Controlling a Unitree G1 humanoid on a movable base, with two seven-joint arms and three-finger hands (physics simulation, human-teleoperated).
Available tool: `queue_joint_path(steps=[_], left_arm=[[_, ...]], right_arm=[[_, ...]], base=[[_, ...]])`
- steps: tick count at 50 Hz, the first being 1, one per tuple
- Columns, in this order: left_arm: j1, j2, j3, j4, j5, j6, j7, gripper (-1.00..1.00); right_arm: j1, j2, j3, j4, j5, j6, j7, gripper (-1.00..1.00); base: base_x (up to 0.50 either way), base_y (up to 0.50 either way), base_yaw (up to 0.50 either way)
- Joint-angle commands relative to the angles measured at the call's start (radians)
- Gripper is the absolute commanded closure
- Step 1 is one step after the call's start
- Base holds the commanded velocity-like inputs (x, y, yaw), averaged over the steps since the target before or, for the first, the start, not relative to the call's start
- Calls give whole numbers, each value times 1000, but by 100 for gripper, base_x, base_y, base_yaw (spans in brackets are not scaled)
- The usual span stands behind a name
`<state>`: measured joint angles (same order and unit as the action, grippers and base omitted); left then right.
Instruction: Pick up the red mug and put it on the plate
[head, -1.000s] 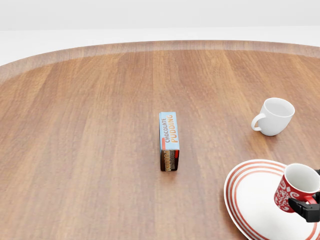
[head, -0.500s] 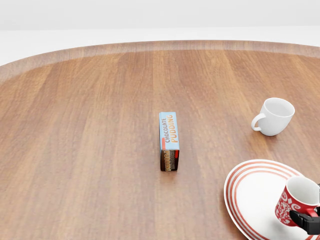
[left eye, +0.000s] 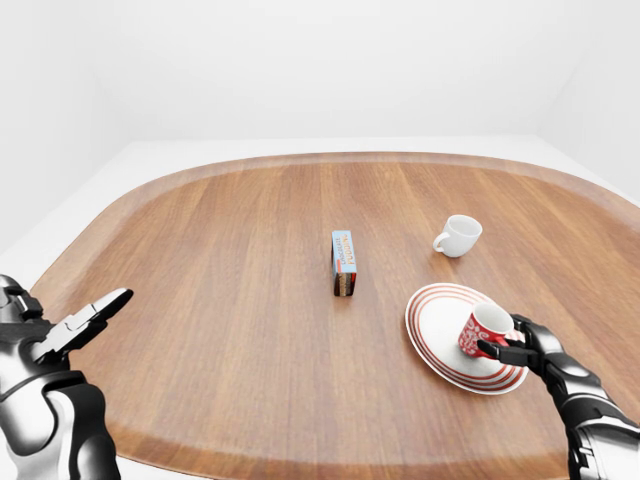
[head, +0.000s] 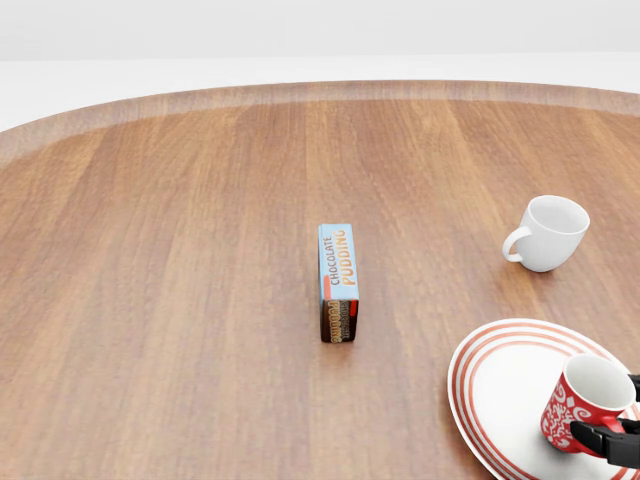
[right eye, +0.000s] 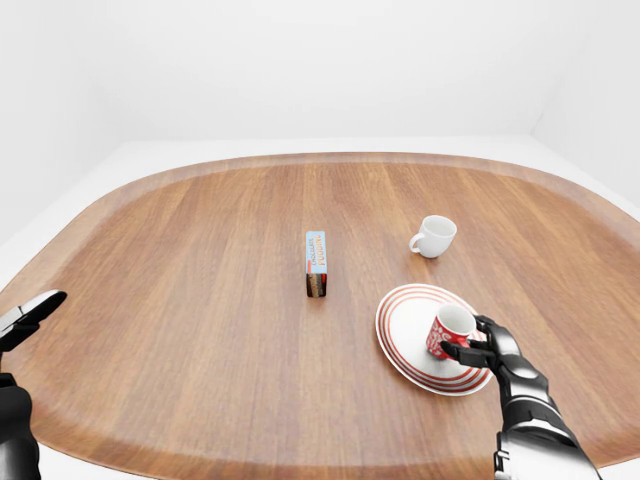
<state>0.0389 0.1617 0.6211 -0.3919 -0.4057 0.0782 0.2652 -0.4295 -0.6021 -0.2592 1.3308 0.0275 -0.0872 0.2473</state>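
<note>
The right hand (left eye: 520, 347) has its fingers (right eye: 462, 351) clamped round the red mug (head: 585, 405), which sits tilted on the plate (head: 500, 390). The left hand (left eye: 75, 325) hangs well away, fingers closed together.

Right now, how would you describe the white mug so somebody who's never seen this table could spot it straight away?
On the big oval wooden table, look toward the right side of the left-eye view, above the red-ringed plate. The white mug stands there alone on bare wood, upright, handle to the left. Unlike the red mug on the plate in the right hand, it is plain white and untouched.
</note>
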Motion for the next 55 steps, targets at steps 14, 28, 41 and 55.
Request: queue_joint_path(steps=[14, 28, 41, 55], left_arm=[[0, 0, -1, 3, 2, -2, 0, -100], [-1, 2, 2, -4, 0, 6, 3, -100], [2, -1, 1, -6, 1, 3, 1, -100], [3, -1, 3, 1, 0, -3, -2, -100]], right_arm=[[-3, -30, -27, -58, 29, 0, 116, -100], [355, -11, -629, -1769, 262, 175, 364, -100], [327, -90, -919, -2031, 455, 175, 374, -100], [353, -100, -950, -2067, 541, 175, 343, -100]], base=[[0, 0, 0], [0, 0, 0], [0, 0, 0], [0, 0, 0]])
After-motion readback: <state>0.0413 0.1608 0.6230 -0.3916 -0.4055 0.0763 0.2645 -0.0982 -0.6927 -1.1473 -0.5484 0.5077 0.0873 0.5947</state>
